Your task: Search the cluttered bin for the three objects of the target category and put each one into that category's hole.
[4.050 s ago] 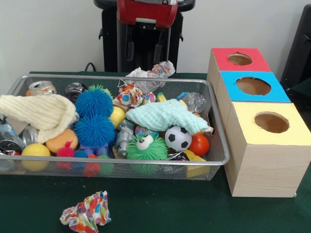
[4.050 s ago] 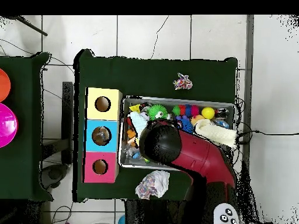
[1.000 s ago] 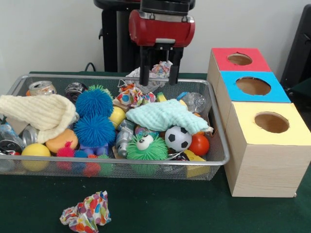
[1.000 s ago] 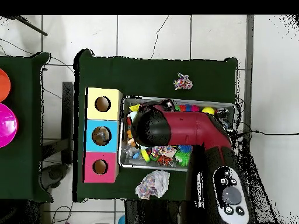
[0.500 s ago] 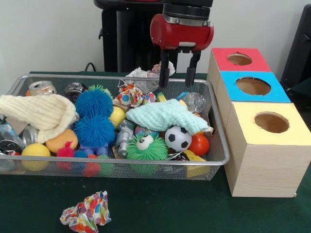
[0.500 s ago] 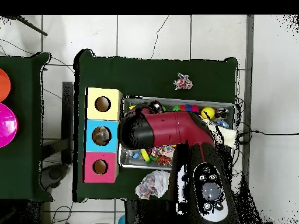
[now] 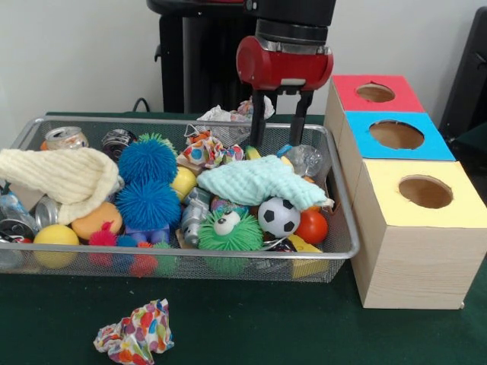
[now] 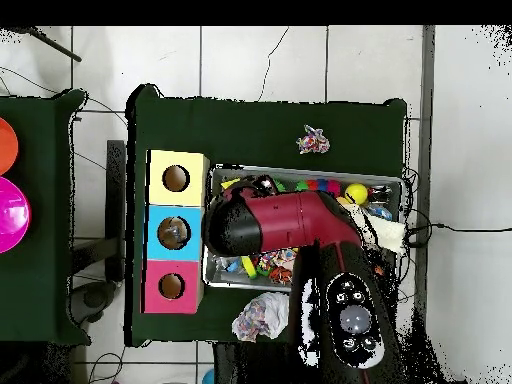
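The wire mesh bin point(image 7: 190, 255) is full of toys, cloths and cans. A crushed clear bottle point(image 7: 306, 160) lies at its far right corner, partly under a mint cloth point(image 7: 255, 182). Something clear with blue point(image 7: 7, 207) shows at the bin's left end; I cannot tell what it is. My gripper point(image 7: 275, 141) hangs open and empty just above the bin's far right end, its fingers point(image 7: 299, 122) just left of the bottle. The red-topped box's hole point(image 7: 375, 93) is at the far right, but at the lower left in the overhead view point(image 8: 171, 286). There the arm point(image 8: 270, 222) hides the gripper.
The blue-topped box point(image 7: 396, 135) and the yellow-topped box point(image 7: 424, 192) stand in a row in front of the red one. Blue spiky balls point(image 7: 148, 186), a cream cloth point(image 7: 65, 175) and a soccer ball point(image 7: 278, 217) fill the bin. Crumpled paper point(image 7: 135, 333) lies on the table in front.
The arm has swung from behind the bin's middle toward the boxes and come down a little over the bin's far right end. The fingers have stayed open and empty.
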